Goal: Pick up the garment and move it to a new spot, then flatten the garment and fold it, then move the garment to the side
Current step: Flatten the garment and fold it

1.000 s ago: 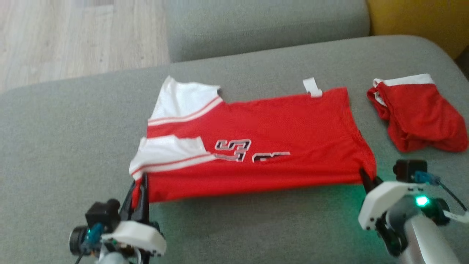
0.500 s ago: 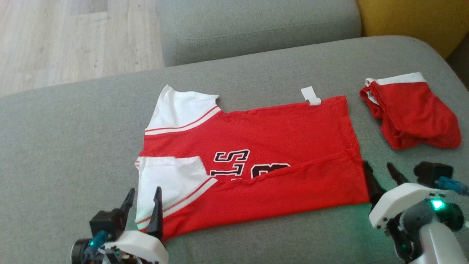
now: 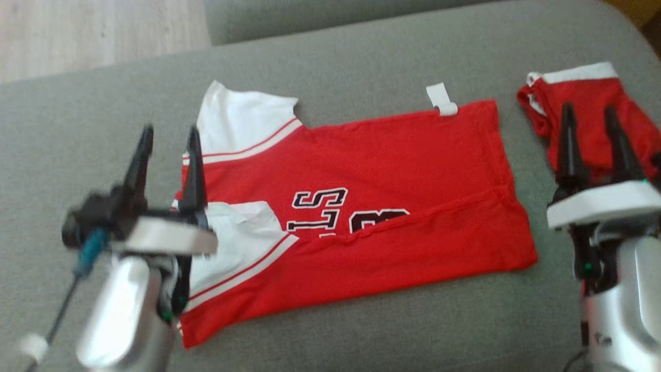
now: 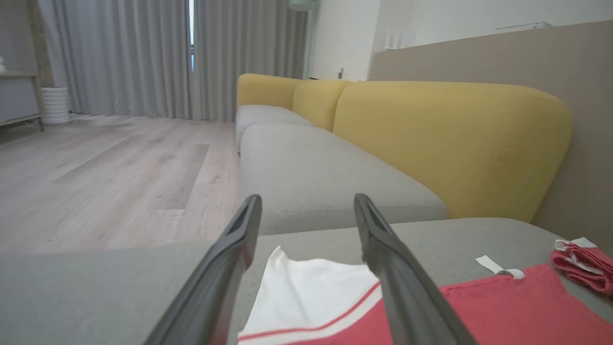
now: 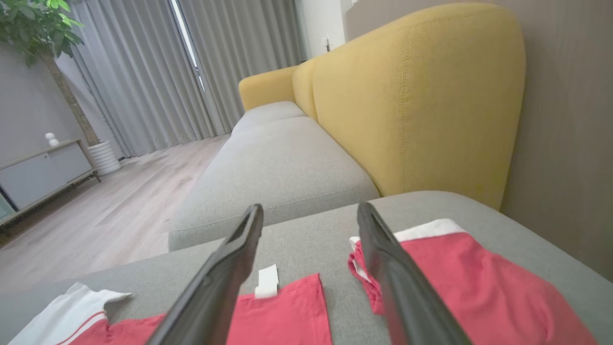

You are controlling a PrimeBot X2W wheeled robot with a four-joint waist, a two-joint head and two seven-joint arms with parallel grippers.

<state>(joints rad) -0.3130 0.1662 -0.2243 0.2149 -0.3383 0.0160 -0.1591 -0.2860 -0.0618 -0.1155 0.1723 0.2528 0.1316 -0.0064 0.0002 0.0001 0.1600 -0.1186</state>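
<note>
A red jersey (image 3: pixel 392 206) with white sleeves and dark lettering lies spread on the grey sofa cushion (image 3: pixel 330 62), its near long edge folded up over the front. A white tag (image 3: pixel 441 99) sticks out at its far edge. My left gripper (image 3: pixel 168 134) hovers open above the jersey's sleeve end, nothing between its fingers. My right gripper (image 3: pixel 591 112) is open too, raised beside the jersey's hem end and over the folded red piece. In the left wrist view the white sleeve (image 4: pixel 311 297) lies below the open left gripper (image 4: pixel 305 203).
A second red garment with a white band (image 3: pixel 588 98) lies bunched at the right of the cushion, also seen as red cloth (image 5: pixel 459 282) in the right wrist view. Yellow backrests (image 5: pixel 412 91) rise behind. Wooden floor (image 3: pixel 93 31) lies past the cushion's far-left edge.
Both grippers let go of the jersey's near edge a second ago, opened, and have since lifted up and away from it. The jersey now lies flat with its near edge folded over. The camera tilted.
</note>
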